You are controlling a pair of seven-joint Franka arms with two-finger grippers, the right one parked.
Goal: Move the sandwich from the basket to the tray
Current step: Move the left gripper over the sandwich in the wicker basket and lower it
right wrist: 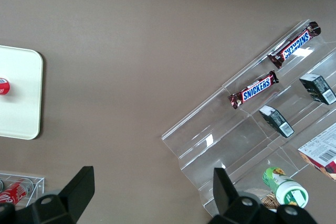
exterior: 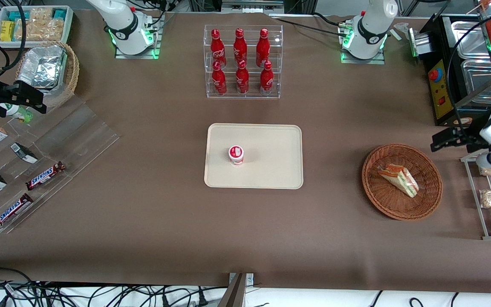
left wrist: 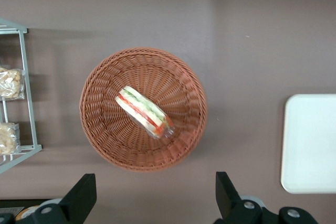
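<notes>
Fingers of the left arm's black two-finger gripper (exterior: 441, 140) are hard to make out from the front; it hangs above the table near the round reddish-brown woven wicker basket (exterior: 431, 170), toward the working arm's end and well above the rim. Inside that basket lies the small triangular wedge sandwich in clear wrap (exterior: 399, 179), white bread with red and green layers, resting on its side a little off the basket's centre. Nearer the middle of the table sits the flat rectangular cream-beige plastic tray (exterior: 271, 170), well apart from the basket, with a small white cup with a red lid (exterior: 236, 154) standing on it; plenty of bare tray shows beside the cup.

From the left wrist camera the fingertips (left wrist: 84, 192) stand spread wide with nothing between them, and the basket (left wrist: 100, 82) and sandwich (left wrist: 144, 111) sit off from the gap, not under it. A corner of the tray (left wrist: 310, 145) shows too.

To my eye the reach has not yet lined up. A good grasp would bring the gap over the wedge, turn the wrist so the fingers close across the bread faces and not along the long slanted edge, and come down inside the rim without clipping the wicker. The wrap looks slippery and the bread soft, so a gentle squeeze seems wise.

The right wrist camera shows the tray's edge and, among other things, candy bars on a clear stand (right wrist: 252, 145).
</notes>
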